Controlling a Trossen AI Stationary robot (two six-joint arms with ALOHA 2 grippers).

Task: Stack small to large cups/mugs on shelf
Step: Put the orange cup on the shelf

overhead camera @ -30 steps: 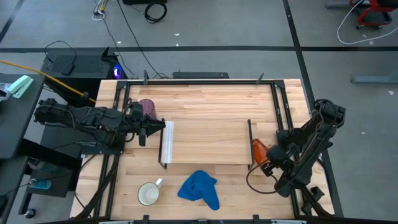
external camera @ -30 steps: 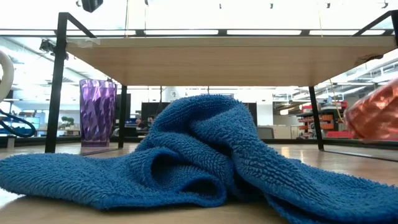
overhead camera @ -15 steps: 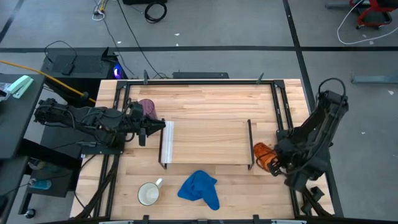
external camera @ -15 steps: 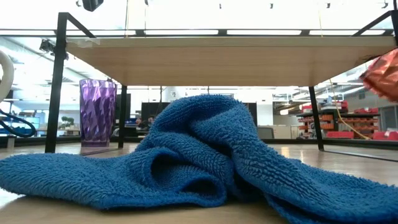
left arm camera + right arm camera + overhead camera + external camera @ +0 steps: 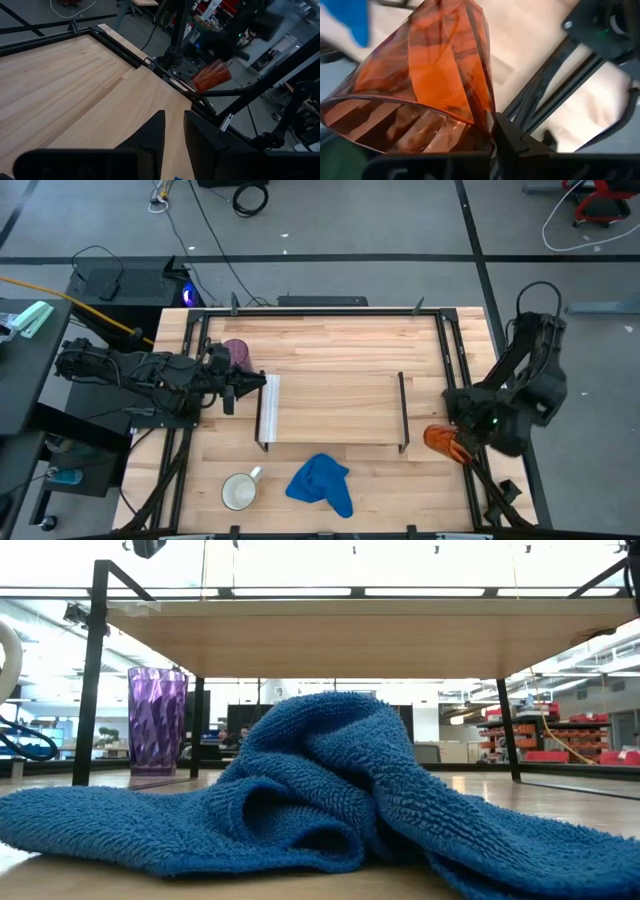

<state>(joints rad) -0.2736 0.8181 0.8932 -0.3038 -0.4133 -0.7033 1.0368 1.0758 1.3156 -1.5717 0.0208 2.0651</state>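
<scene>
The right tool (image 5: 455,442) is clamped on the rim of the translucent orange ribbed cup (image 5: 438,439); the right wrist view shows one dark finger pinching the cup's wall at its wide mouth, with the cup (image 5: 427,75) tapering away from the tool. The cup is held lying over, not upright: its long axis runs roughly left to right, base pointing left toward the shelf. It appears lifted clear of the counter (image 5: 330,340), since it does not show in the low view.

The low light-wood shelf on thin black legs (image 5: 335,408) lies directly to the left of the held cup, its right-hand black leg frame just beside the cup's base. This is the deciding relation: the cup is off the shelf's right end and still tilted, so in my judgement the coming move calls for travel leftward over the board and a turn of the wrist to bring the cup upright. The right arm is plainly the nearer one to that end.

The left tool (image 5: 240,388) waits at the shelf's left end, by the white strip, fingers (image 5: 152,135) partly apart and holding nothing.

The translucent purple cup (image 5: 236,352) stands upright on the counter, just beyond the left tool on the far side. The white mug with a handle (image 5: 239,491) sits at the near left of the counter, beside the crumpled blue cloth (image 5: 322,484). Nothing rests on the shelf yet.
</scene>
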